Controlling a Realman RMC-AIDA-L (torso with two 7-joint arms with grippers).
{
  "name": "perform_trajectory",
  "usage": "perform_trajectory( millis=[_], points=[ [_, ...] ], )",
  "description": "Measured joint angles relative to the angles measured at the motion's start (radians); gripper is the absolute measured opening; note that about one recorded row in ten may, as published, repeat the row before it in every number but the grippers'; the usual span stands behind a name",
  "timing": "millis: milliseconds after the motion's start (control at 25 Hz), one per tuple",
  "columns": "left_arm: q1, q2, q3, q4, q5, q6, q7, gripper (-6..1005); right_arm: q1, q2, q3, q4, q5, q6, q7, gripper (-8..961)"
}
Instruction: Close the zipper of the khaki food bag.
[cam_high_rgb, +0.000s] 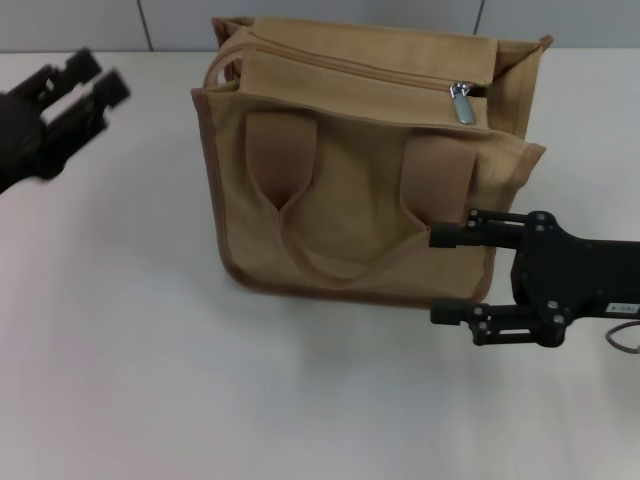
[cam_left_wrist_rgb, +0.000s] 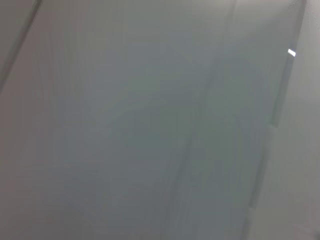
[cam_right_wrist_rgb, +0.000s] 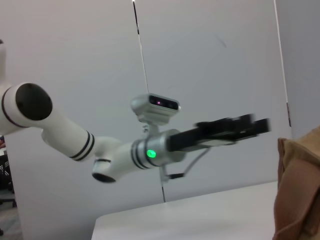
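- The bag (cam_high_rgb: 365, 170) stands upright toward the far edge of the bench (cam_high_rgb: 150, 380), about midway between its left and right edges, handles hanging down the near face.
- The zipper (cam_high_rgb: 360, 75) runs left to right along the top flap, roughly parallel to the far edge. Its silver pull (cam_high_rgb: 463, 102) sits close to the right end of the line.
- From the head view the track left of the pull looks joined and only a short stretch to its right looks open, though that end is partly shadowed. My reading is that little travel remains and it goes rightward.
- The right tool (cam_high_rgb: 432, 275) is at the bag's near right corner, low against the front face. Its fingers (cam_high_rgb: 455, 236) are spread apart and hold nothing; the upper one overlaps the bag's edge, and I cannot tell whether it touches.
- The pull lies above and beyond the right tool, nearly straight up the bag's right side. This arm is clearly the nearer one.
- The left tool (cam_high_rgb: 85, 85) hangs over the far left corner of the bench, well apart from the bag. Its fingers look slightly parted and empty, but it is blurred.
- The right wrist view shows the left tool in the air and only a brown edge of the bag.
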Motion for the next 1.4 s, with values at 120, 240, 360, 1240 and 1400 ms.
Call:
perform_trajectory(
  millis=[120,240,360,1240,1400],
  points=[
    [0.024,0.059,0.150,0.017,0.000,0.126,-0.014,543,0.013,0.005,-0.009,0.019,0.000,0.018,-0.007,760],
    [0.032,0.079,0.292,0.030,0.000,0.193,0.003,682,0.016,0.013,-0.029,0.029,0.000,0.039,-0.017,760],
    [0.036,0.063,0.441,0.051,0.014,0.175,0.043,778,0.020,0.015,-0.056,0.046,0.003,0.059,-0.018,760],
    [0.025,-0.008,0.476,0.045,0.132,0.106,0.144,818,0.027,0.014,-0.102,0.080,-0.001,0.083,-0.054,761],
    [0.025,-0.009,0.476,0.045,0.132,0.106,0.145,818,0.028,0.014,-0.102,0.078,-0.001,0.083,-0.054,761]
  ],
)
